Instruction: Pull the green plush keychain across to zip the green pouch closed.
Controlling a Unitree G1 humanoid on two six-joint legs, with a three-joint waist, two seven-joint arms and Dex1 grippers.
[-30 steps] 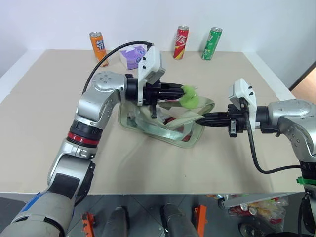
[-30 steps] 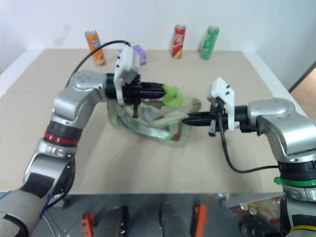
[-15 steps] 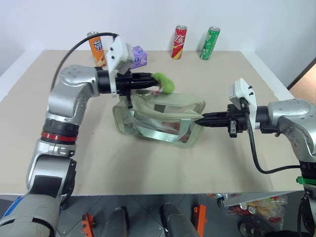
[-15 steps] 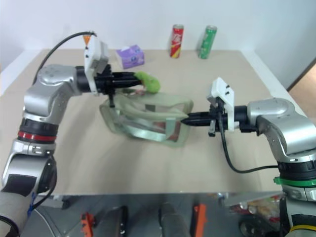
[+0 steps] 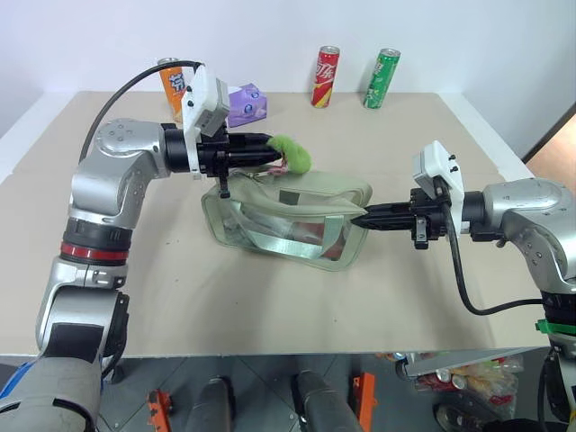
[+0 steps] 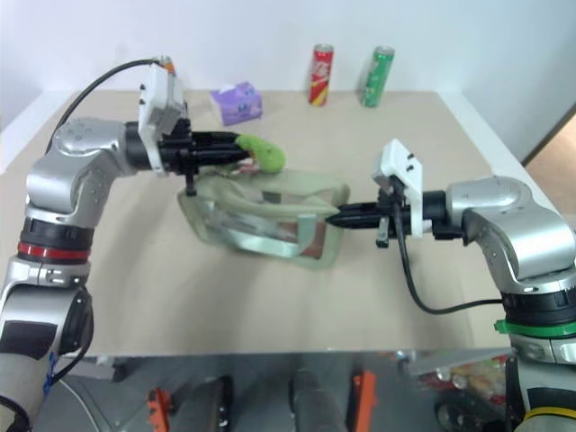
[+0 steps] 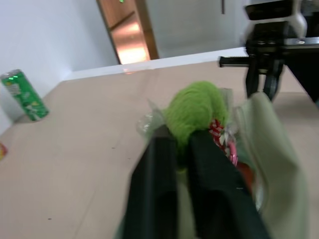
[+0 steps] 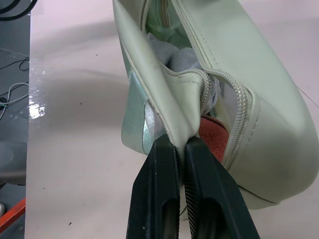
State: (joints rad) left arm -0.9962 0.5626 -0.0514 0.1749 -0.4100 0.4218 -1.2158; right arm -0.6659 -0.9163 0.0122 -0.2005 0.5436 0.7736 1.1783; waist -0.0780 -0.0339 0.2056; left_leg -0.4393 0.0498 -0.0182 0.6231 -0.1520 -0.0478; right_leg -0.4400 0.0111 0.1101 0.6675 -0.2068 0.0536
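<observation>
The green pouch (image 5: 288, 225) sits upright near the middle of the table (image 5: 270, 306), stretched between the two arms, and that stretch looks like the point of the arrangement. The right gripper (image 5: 371, 219) is pinched shut on the fabric at the pouch's end nearest it, just by the end of the zipper (image 8: 219, 74), which from the wrist view gapes open there over some grey and red contents; held this way, the end acts as an anchor so the bag cannot slide when the slider is pulled. The left gripper (image 5: 266, 149) reaches in level above the far end of the pouch, and the green plush keychain (image 5: 292, 153) sits at its fingertips, lifted just over the pouch's top edge with its pink clasp (image 7: 232, 149) hanging toward the zipper. The left fingers (image 7: 159, 169) stand slightly apart with the fuzzy ring between them, so I cannot tell whether they grip it firmly or are letting it go. The cans and the purple box (image 5: 243, 103) stand well behind, out of the way.
</observation>
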